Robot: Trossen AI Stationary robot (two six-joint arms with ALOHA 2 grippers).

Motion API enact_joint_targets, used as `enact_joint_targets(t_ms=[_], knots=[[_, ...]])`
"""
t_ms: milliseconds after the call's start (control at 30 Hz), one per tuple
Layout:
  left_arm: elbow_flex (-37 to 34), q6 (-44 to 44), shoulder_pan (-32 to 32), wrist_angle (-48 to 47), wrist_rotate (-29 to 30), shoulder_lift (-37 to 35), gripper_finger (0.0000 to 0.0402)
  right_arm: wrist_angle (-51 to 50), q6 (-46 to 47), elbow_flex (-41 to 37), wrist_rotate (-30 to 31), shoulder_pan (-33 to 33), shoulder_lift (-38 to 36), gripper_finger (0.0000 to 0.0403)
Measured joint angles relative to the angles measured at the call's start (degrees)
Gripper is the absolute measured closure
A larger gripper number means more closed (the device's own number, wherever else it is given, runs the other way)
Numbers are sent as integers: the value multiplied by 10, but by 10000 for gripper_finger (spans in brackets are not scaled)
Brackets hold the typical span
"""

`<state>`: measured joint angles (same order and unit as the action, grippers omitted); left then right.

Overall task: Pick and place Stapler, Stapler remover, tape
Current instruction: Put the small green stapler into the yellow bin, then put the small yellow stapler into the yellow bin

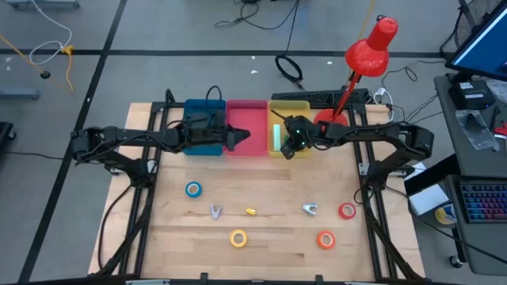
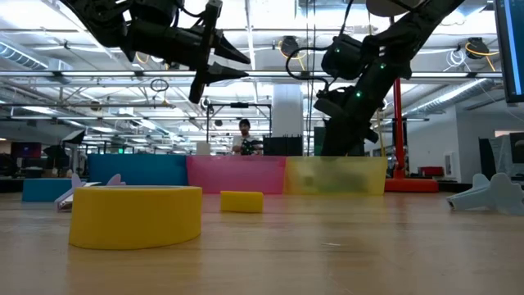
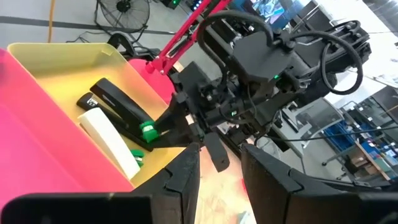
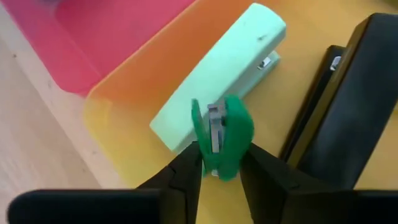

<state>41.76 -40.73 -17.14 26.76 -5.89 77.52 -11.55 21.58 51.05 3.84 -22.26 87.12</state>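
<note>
- the right gripper hangs over the yellow bin at the back of the worktop, with a small green staple remover between its fingers; the remover sits right at the fingertips, pointing down into the bin
- its jaws look only narrowly apart around the green piece, and whether they grip it firmly or are letting go is hard to tell
- directly below the remover lie a pale mint stapler and a black stapler, side by side, long axes running the same way along the bin; the remover hangs over the near end of the mint one, so a release would, i judge, drop it onto or beside that stapler
- the left gripper hovers over the pink bin, just beside the right one, fingers slightly apart and nothing between them
- the tape rolls lie well apart from both grippers on the front of the worktop: blue, yellow, orange-red, red
- the blue roll lies nearer the left arm, the red ones nearer the right
</note>
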Motion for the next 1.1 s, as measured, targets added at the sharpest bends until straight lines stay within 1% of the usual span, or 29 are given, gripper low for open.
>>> enact_joint_targets(t_ms=[200,300,400,567,700,767,900,1100], knots=[[0,1,0,-8,0,0,284,2,0,0,4,0,-6,272],[0,1,0,-18,-1,0,284,3,4,-1,3,-1,-17,269],[0,5,2,-18,-15,0,284,18,14,0,-5,-1,-52,271],[0,52,22,-37,-62,0,284,14,-3,0,-70,1,-140,286],[0,84,50,-91,-67,0,284,11,-26,0,-139,9,-209,294],[0,95,63,-123,-65,0,284,-1,-30,0,-162,17,-235,297],[0,114,89,-157,-55,0,284,-26,-32,0,-175,39,-276,298],[0,145,120,-169,-31,0,284,-142,-34,-1,-175,66,-315,300]])
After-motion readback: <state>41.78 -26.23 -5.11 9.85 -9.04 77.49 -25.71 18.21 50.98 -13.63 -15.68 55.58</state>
